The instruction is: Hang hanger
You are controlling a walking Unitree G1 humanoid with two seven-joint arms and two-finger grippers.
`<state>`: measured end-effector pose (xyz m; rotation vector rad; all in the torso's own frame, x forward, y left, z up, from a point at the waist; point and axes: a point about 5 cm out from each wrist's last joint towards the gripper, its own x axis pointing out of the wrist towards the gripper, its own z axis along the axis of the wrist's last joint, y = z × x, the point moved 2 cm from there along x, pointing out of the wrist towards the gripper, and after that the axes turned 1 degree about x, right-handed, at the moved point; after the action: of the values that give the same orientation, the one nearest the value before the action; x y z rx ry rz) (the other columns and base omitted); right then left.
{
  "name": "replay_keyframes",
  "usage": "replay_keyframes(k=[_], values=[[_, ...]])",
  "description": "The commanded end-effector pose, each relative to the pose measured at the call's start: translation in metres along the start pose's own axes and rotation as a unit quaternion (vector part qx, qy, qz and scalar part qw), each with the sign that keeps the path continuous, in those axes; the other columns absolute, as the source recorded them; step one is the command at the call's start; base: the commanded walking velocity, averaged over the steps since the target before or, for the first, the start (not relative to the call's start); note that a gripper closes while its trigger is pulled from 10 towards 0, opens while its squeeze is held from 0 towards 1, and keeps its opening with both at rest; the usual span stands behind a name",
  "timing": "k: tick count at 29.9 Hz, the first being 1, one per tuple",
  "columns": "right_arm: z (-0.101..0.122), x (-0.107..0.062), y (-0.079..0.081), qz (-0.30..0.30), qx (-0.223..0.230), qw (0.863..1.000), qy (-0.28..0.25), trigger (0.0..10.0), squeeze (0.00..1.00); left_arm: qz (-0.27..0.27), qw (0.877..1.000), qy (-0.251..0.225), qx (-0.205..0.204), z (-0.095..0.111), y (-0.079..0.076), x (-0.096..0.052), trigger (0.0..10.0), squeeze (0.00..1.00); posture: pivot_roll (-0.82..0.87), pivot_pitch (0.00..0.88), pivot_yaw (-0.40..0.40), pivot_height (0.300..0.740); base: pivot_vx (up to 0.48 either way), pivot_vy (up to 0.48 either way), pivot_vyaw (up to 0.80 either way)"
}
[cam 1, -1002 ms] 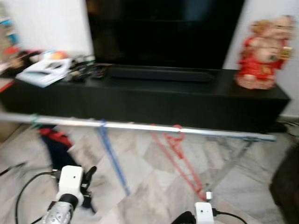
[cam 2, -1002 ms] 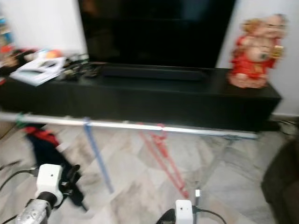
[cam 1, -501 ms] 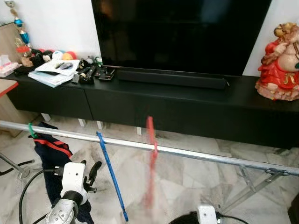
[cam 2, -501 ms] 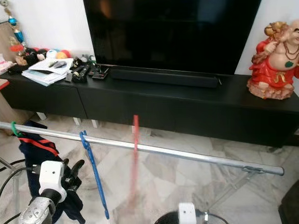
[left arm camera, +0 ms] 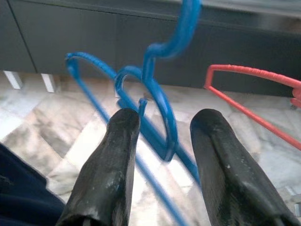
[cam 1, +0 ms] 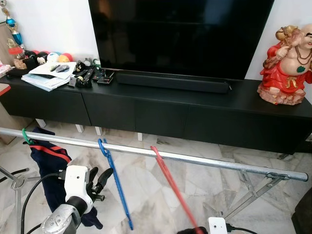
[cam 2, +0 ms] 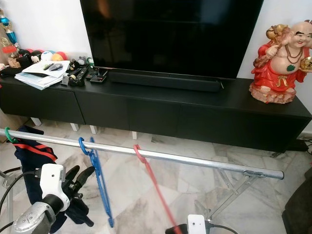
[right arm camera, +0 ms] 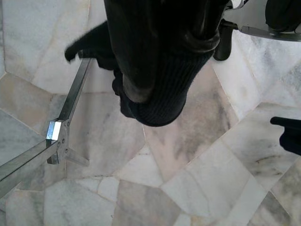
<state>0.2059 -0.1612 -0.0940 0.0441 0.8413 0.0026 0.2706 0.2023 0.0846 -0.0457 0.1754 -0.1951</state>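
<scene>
Red hanger is hanging by its hook on the rail, just beside the blue hanger; left end effector is spreading empty; right end effector's state unclear; hanging appearing complete.

Hangers on rail — cabinet behind

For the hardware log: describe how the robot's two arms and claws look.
Left arm: ribbed silver tube, white block at the wrist, black cable looping off; its claw has two long black fingers, scuffed and matte. Right arm: white wrist block with a black cable.
</scene>
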Motion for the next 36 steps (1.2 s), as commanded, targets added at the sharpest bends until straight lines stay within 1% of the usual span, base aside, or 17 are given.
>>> replay_keyframes(k=[1, 2, 4, 8, 11, 12, 13, 15, 17, 19, 24, 29, 30, 31, 33, 34, 36], values=[[0.0, 0.0, 0.0, -0.002, 0.004, 1.0, 0.001, 10.0, 0.0, 0.015, 0.999, 0.023, 0.047, 0.002, 0.01, -0.001, 10.0, 0.0, 0.09, 0.043, 0.013, 0.74, 0.0, 0.0, 0.0], [0.0, 0.0, 0.0, -0.002, 0.004, 1.0, 0.001, 10.0, 0.0, 0.015, 0.999, 0.023, 0.047, 0.002, 0.01, -0.001, 10.0, 0.0, 0.09, 0.043, 0.013, 0.74, 0.0, 0.0, 0.0], [-0.001, 0.0, 0.0, -0.003, 0.005, 1.0, 0.002, 10.0, 0.0, 0.039, 0.994, 0.039, 0.09, 0.001, 0.026, -0.003, 10.0, 0.0, 0.09, 0.045, 0.012, 0.74, 0.0, 0.0, 0.0], [-0.002, 0.0, -0.001, -0.003, 0.004, 1.0, 0.005, 10.0, 0.0, 0.052, 0.995, 0.046, 0.076, 0.002, 0.043, -0.007, 10.0, 0.0, 0.1, 0.048, 0.013, 0.74, 0.0, 0.0, 0.0], [-0.003, -0.001, -0.001, -0.004, 0.005, 1.0, 0.006, 10.0, 0.0, 0.045, 0.997, 0.037, 0.047, 0.007, 0.041, -0.005, 10.0, 0.0, 0.1, 0.05, 0.013, 0.74, 0.0, 0.0, 0.0], [-0.003, -0.001, -0.001, -0.004, 0.004, 1.0, 0.006, 10.0, 0.0, 0.037, 0.998, 0.033, 0.032, 0.01, 0.036, -0.003, 10.0, 0.04, 0.1, 0.05, 0.013, 0.74, 0.0, 0.0, 0.0], [-0.003, -0.001, -0.001, -0.004, 0.004, 1.0, 0.006, 10.0, 0.0, 0.026, 0.999, 0.03, 0.021, 0.011, 0.031, -0.002, 10.0, 1.0, 0.1, 0.05, 0.013, 0.74, 0.0, 0.0, 0.0], [-0.003, -0.001, -0.001, -0.004, 0.005, 1.0, 0.006, 10.0, 0.0, 0.001, 1.0, 0.028, 0.004, 0.011, 0.021, -0.001, 10.0, 1.0, 0.1, 0.051, 0.011, 0.74, 0.0, 0.0, 0.0], [-0.003, -0.001, -0.001, -0.004, 0.005, 1.0, 0.006, 10.0, 0.0, -0.003, 1.0, 0.028, 0.003, 0.011, 0.019, -0.001, 10.0, 1.0, 0.1, 0.051, 0.011, 0.74, 0.0, 0.0, 0.0], [-0.003, -0.001, -0.001, -0.004, 0.004, 1.0, 0.006, 10.0, 0.0, -0.032, 0.999, 0.033, 0.001, 0.01, 0.013, -0.002, 10.0, 1.0, 0.1, 0.051, 0.011, 0.74, 0.0, 0.0, 0.0], [-0.003, -0.001, -0.001, -0.004, 0.003, 1.0, 0.007, 10.0, 0.0, -0.049, 0.998, 0.042, -0.004, 0.01, 0.013, -0.003, 10.0, 1.0, 0.1, 0.051, 0.013, 0.74, 0.0, 0.0, 0.0], [-0.004, -0.001, -0.001, -0.004, 0.003, 1.0, 0.007, 10.0, 0.0, -0.046, 0.998, 0.045, 0.006, 0.014, 0.016, 0.001, 10.0, 1.0, 0.1, 0.049, 0.013, 0.74, 0.0, 0.0, 0.0], [-0.004, -0.001, -0.001, -0.004, 0.004, 1.0, 0.007, 10.0, 0.0, -0.034, 0.998, 0.05, 0.02, 0.015, 0.018, 0.007, 10.0, 0.0, 0.1, 0.048, 0.013, 0.74, 0.0, 0.0, 0.0], [-0.004, -0.001, -0.001, -0.004, 0.004, 1.0, 0.007, 10.0, 0.0, -0.034, 0.998, 0.05, 0.02, 0.015, 0.018, 0.007, 10.0, 0.0, 0.1, 0.048, 0.013, 0.74, 0.0, 0.0, 0.0], [-0.004, -0.001, -0.001, -0.005, 0.004, 1.0, 0.007, 10.0, 0.0, 0.013, 0.996, 0.078, 0.048, 0.012, 0.026, 0.018, 10.0, 0.0, 0.09, 0.047, 0.011, 0.74, 0.0, 0.0, 0.0], [-0.004, -0.001, -0.001, -0.005, 0.004, 1.0, 0.007, 10.0, 0.0, 0.013, 0.996, 0.078, 0.048, 0.012, 0.026, 0.018, 10.0, 0.0, 0.09, 0.047, 0.011, 0.74, 0.0, 0.0, 0.0], [-0.004, -0.001, -0.001, -0.005, 0.004, 1.0, 0.007, 10.0, 0.0, 0.045, 0.993, 0.103, 0.046, 0.009, 0.034, 0.027, 10.0, 0.0, 0.1, 0.044, 0.01, 0.74, 0.0, 0.0, 0.0]])
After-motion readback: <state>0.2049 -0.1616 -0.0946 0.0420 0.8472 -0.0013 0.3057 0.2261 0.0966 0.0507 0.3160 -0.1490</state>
